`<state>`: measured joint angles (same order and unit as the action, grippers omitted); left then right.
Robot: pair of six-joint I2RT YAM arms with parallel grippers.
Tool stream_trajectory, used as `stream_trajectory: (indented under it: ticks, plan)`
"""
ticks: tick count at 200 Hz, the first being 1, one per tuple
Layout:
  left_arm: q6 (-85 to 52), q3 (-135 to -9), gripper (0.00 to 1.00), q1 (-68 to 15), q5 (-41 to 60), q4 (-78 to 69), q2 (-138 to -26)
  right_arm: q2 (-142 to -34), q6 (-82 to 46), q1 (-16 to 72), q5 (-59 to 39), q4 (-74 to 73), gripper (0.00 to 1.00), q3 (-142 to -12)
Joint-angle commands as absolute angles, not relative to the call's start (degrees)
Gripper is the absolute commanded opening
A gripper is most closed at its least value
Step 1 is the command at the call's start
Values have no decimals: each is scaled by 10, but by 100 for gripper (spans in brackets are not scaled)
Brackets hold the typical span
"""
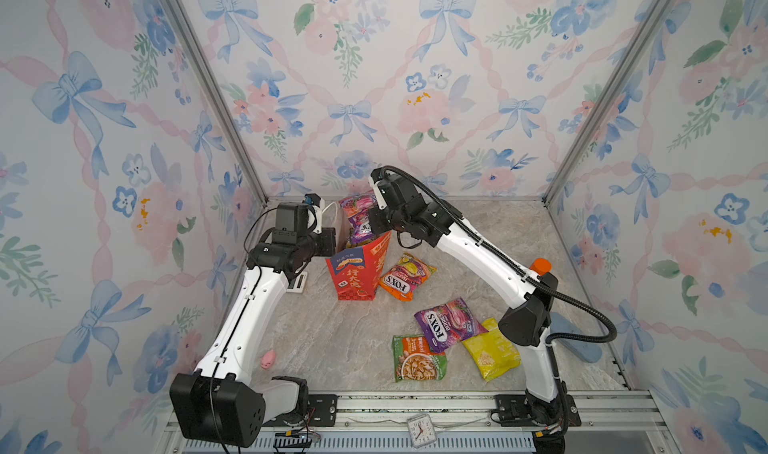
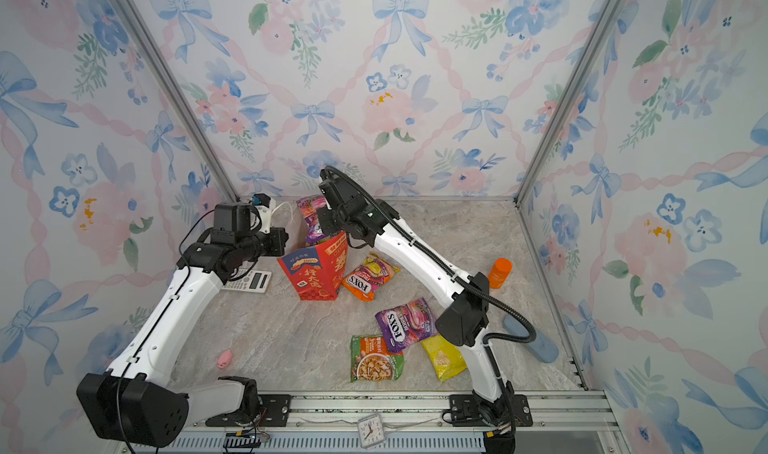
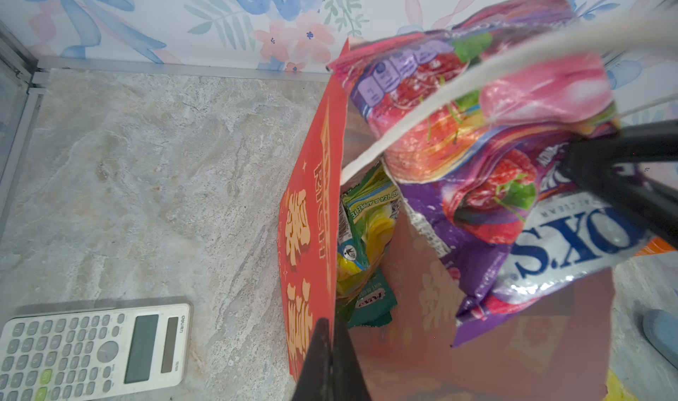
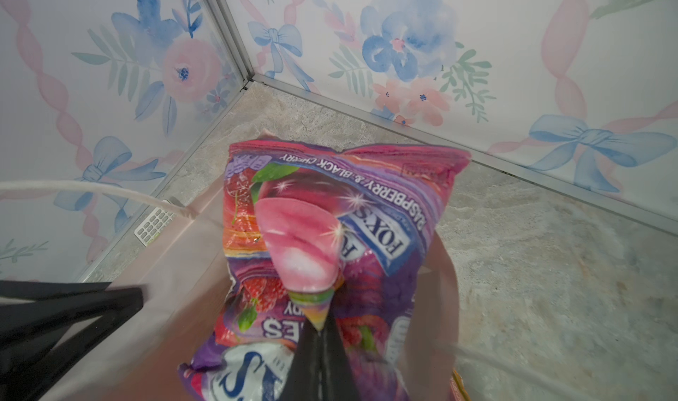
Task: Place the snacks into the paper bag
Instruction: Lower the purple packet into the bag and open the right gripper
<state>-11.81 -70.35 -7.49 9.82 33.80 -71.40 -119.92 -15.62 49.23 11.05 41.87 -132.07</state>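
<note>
Hanging from the shut right claw, the pink snack packet points straight down into the red paper bag; left claw pinches its rim.

Left arm and right arm: white link shells, black joint housings, black screw-studded mounting plates. Thin black cable on the left; black corrugated conduit on the right. Left end effector and right end effector: tapered black fingers.

Left arm: stood lower left, left gripper clamped tight. Right arm: stretched lower right to centre, right gripper clamped tight.
</note>
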Motion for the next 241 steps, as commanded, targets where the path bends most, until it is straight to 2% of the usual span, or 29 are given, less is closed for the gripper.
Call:
stream_trajectory:
  ticks: [1, 49, 185, 241]
  plan:
    - [-117, -697, 0, -76, 91, 350, -714, -1152, -163, 500, 127, 392, 0, -1304]
    - [-117, -697, 0, -76, 92, 350, -713, -1128, -170, 505, 134, 377, 0, -1256]
    - [-121, -697, 0, -76, 94, 350, -700, -1191, -186, 515, 109, 396, 0, -1314]
    - [-121, -696, 0, -75, 92, 350, -696, -1175, -185, 512, 132, 400, 0, -1294]
